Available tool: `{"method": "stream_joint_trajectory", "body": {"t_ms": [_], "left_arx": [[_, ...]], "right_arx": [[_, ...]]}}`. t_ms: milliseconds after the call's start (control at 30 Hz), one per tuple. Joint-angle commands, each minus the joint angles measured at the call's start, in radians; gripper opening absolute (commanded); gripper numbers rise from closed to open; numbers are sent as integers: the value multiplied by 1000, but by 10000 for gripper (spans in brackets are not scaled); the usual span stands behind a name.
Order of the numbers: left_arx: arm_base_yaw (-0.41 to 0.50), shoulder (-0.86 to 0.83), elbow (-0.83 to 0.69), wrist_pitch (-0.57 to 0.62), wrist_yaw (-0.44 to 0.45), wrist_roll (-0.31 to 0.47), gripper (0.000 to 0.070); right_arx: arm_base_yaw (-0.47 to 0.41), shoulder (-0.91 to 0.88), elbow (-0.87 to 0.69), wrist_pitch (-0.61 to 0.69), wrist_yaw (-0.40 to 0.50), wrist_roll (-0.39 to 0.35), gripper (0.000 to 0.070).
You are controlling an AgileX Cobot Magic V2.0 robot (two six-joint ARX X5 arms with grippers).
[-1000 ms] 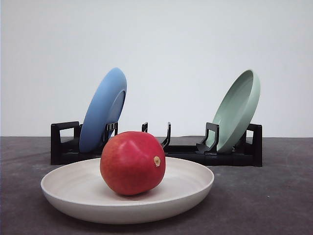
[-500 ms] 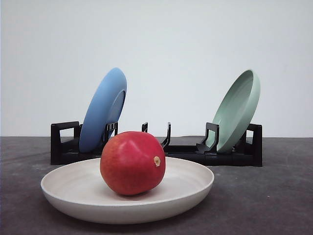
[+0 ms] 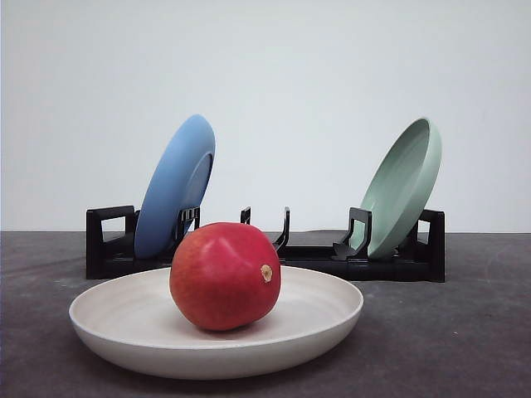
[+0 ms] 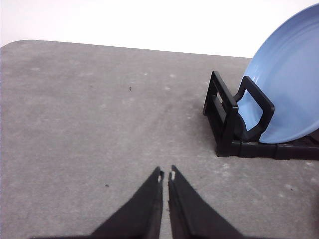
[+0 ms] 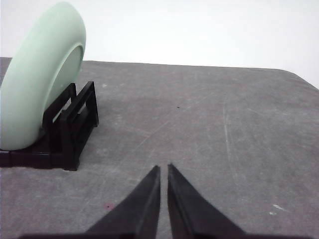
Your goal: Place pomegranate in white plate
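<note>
Glossy red pomegranate [image 3: 224, 275] resting in shallow cream-white plate [image 3: 112, 332] (tan stem nub facing right), plate flat on table

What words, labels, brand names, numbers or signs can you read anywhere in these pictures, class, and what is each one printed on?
None: no readable text on the pomegranate, the white plate, the blue plate, the green plate, the black rack, or the table.
</note>
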Motion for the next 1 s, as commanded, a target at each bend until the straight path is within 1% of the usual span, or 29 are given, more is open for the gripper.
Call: {"method": "stream_joint_trajectory", "body": {"t_ms": [0, 967], "left_arx": [[2, -1, -10, 12, -5, 3, 0], [2, -1, -10, 12, -5, 3, 0]], "right_arx": [[-1, -1, -4, 14, 3, 14, 21], [-1, -1, -4, 14, 3, 14, 21]]}}
